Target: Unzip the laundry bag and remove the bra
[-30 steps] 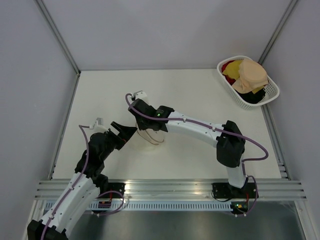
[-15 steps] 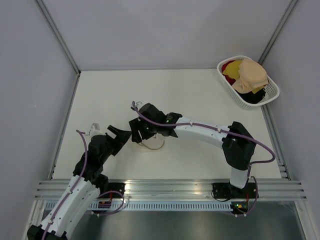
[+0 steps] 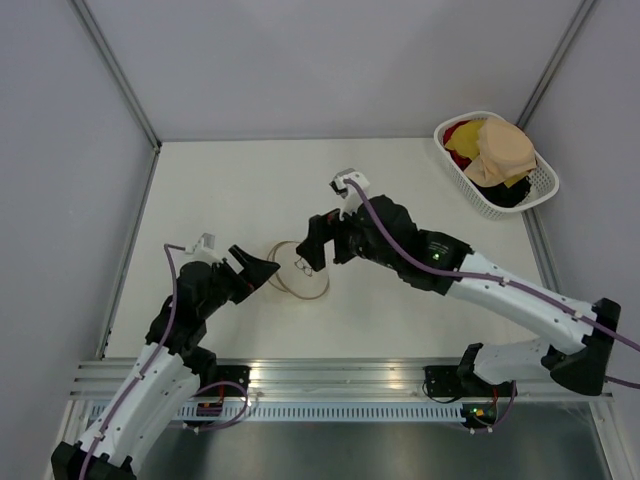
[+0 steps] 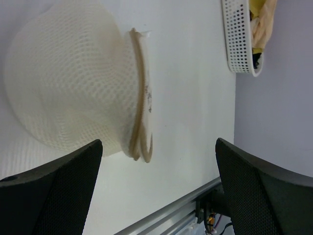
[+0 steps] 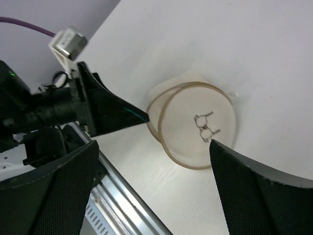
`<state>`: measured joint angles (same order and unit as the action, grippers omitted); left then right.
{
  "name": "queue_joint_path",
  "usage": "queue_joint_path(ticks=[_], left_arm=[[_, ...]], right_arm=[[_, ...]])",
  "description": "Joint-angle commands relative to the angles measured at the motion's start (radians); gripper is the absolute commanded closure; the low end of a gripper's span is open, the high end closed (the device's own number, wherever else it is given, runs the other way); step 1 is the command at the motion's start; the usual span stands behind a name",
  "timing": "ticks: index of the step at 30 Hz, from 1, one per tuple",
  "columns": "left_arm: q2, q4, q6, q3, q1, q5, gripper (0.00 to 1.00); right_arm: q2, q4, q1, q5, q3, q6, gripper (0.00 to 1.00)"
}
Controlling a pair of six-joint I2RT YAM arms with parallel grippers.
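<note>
Found left tool (image 4: 159, 141) and right tool (image 5: 153, 143) spread, empty, bag (image 3: 300, 275) between them, bra (image 3: 503, 148) beyond right tool in basket (image 3: 545, 186). Judged straight lift off bag safest.

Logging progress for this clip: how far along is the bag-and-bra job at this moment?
Done: the bra lies on the clothes in the basket, and the laundry bag looks unzipped, its printed disc offset from the rim. In hand: nothing; the left gripper and right gripper are open near the bag. Left: seemingly nothing.
</note>
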<state>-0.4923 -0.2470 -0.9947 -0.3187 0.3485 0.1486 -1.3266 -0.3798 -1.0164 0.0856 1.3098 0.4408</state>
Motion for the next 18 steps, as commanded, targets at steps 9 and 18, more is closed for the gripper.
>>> queue_joint_path(ticks=[9, 18], left_arm=[[-0.043, 0.058, 0.218, -0.272, 0.0, 0.245, 0.0], [-0.123, 0.054, 0.252, -0.407, 0.0, 0.394, 0.0]], right_arm=[[0.374, -0.191, 0.013, 0.221, -0.202, 0.09, 0.02], [0.443, -0.179, 0.013, 0.227, -0.201, 0.075, 0.02]])
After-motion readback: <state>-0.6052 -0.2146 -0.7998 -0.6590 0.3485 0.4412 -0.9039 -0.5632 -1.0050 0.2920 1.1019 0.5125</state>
